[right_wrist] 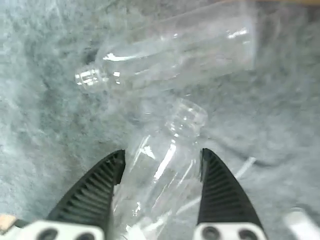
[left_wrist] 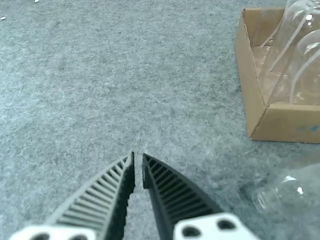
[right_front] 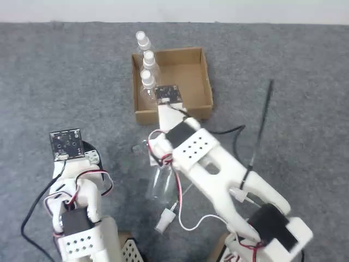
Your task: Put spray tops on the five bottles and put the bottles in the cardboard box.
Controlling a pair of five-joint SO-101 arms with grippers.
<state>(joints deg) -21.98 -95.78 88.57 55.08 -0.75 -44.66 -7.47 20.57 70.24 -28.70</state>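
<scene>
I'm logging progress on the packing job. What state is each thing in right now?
Left gripper: shut, empty.
Right gripper: closed on the near bottle.
Near bottle: no top, lying down.
Far bottle: no top, lying on its side.
Boxed bottles: three, spray tops on, standing.
Box: open, partly filled.
Loose spray top: lying on the carpet, on no bottle.

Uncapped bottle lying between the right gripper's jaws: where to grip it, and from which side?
Probably mid-body, from above, jaws across its width: the bottle lies on its side, neck pointing away from the right gripper, whose jaws are closed on it.
</scene>
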